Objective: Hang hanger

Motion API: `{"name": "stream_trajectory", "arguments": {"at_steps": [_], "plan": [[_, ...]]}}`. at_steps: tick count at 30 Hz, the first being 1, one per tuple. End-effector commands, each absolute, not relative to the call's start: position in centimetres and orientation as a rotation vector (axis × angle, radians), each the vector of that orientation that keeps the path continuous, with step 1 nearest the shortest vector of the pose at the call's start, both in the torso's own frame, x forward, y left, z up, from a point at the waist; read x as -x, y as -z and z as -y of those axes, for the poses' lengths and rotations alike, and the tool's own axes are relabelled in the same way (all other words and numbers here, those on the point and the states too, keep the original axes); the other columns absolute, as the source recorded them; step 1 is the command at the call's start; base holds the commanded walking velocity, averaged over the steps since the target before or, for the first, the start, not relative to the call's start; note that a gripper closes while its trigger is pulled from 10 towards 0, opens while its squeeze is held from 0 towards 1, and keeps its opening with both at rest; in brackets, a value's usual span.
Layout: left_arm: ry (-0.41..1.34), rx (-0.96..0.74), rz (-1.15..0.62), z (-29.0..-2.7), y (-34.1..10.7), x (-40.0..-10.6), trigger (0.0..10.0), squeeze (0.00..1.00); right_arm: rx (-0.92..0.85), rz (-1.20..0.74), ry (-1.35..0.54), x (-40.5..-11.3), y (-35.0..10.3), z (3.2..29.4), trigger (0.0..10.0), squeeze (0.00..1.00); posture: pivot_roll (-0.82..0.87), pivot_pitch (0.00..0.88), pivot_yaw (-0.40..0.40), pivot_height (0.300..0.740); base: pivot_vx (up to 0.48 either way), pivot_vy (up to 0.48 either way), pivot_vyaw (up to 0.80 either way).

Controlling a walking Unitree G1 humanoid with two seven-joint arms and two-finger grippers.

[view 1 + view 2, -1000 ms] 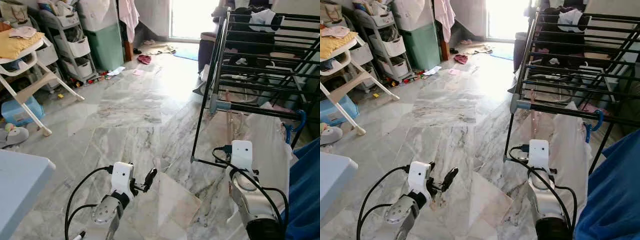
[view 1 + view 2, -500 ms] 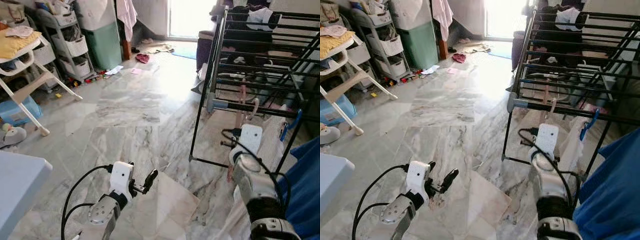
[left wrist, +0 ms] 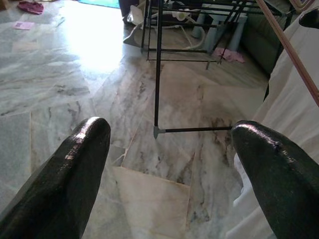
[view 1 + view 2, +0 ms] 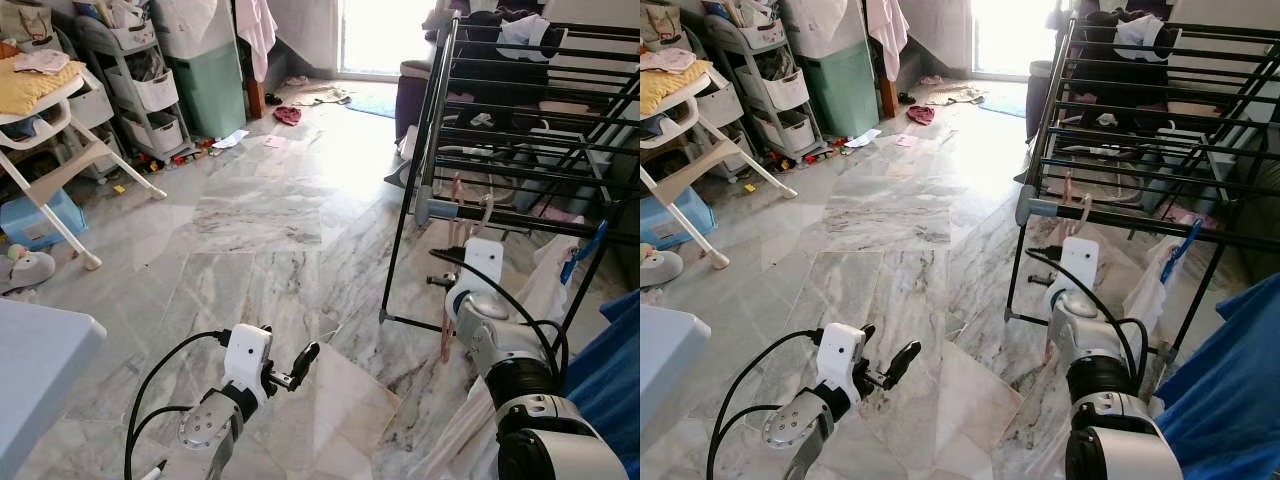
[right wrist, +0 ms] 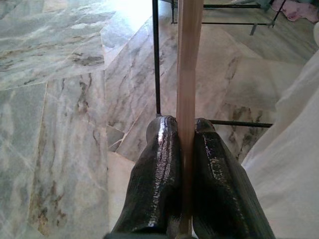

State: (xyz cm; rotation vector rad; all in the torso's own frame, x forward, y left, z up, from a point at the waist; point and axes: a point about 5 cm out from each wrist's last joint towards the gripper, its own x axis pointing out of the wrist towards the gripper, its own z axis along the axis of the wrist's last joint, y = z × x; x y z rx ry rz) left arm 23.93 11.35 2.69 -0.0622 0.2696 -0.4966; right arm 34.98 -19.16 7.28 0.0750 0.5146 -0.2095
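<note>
— While the right tool [image 5: 184, 149] stays raised by the near rail of the drying rack [image 4: 520, 215], what is it gripping?
— Its fingers are clamped on the pink wooden hanger [image 5: 188, 64], a white garment [image 4: 540, 290] hanging beside it; the hook [image 4: 486, 208] sits at that rail, though I can't tell if it's seated
— So the hanging step itself?
— I'd judge so; next, lower the hook fully over the rail, then let go
— And the left tool [image 4: 298, 364]?
— Open, idle, low over the floor
</note>
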Motion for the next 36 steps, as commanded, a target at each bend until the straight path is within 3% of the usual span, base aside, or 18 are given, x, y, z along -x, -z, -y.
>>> {"name": "stream_trajectory", "arguments": {"at_steps": [1, 2, 3, 4, 10, 13, 28, 36], "plan": [[0.503, 0.044, -0.278, -11.5, -2.6, -23.9, 10.0, 0.00, -0.084, -0.571, 0.202, -34.6, -6.5, 19.2, 10.0, 0.00, -0.07, 0.000, 0.017, 0.740, 0.000, 0.000, 0.00], [0.503, 0.044, -0.278, -11.6, -2.6, -23.9, 10.0, 0.00, -0.088, -0.573, 0.201, -34.6, -6.4, 19.2, 10.0, 0.00, -0.07, 0.000, 0.017, 0.740, 0.000, 0.000, 0.00], [0.502, 0.043, -0.278, -11.6, -2.6, -23.8, 10.0, 0.00, -0.080, -0.578, 0.212, -34.5, -6.3, 19.4, 10.0, 0.62, -0.07, 0.000, 0.017, 0.740, 0.000, 0.000, 0.00], [0.502, 0.041, -0.280, -11.6, -2.5, -23.8, 10.0, 0.00, -0.084, -0.586, 0.221, -34.3, -6.0, 19.7, 10.0, 1.00, -0.07, 0.000, 0.018, 0.740, 0.000, 0.000, 0.00], [0.507, 0.033, -0.281, -11.6, -2.5, -23.9, 10.0, 0.00, -0.072, -0.559, 0.239, -34.2, -6.1, 20.1, 10.0, 1.00, -0.07, 0.000, 0.022, 0.740, 0.000, 0.000, 0.00], [0.506, 0.026, -0.282, -11.6, -2.4, -24.0, 10.0, 0.00, 0.056, -0.441, 0.213, -34.7, -7.4, 20.2, 10.0, 1.00, -0.07, 0.000, 0.024, 0.740, 0.000, 0.000, 0.00], [0.493, 0.016, -0.288, -11.8, -2.3, -24.2, 10.0, 0.00, 0.210, -0.229, 0.270, -33.9, -8.9, 21.1, 10.0, 1.00, -0.08, 0.000, 0.033, 0.740, 0.000, 0.000, 0.00], [0.454, -0.004, -0.285, -12.2, -2.3, -24.4, 10.0, 0.00, 0.316, -0.117, 0.268, -32.4, -9.2, 21.0, 10.0, 1.00, -0.08, 0.000, 0.030, 0.740, 0.000, 0.000, 0.00]]}}
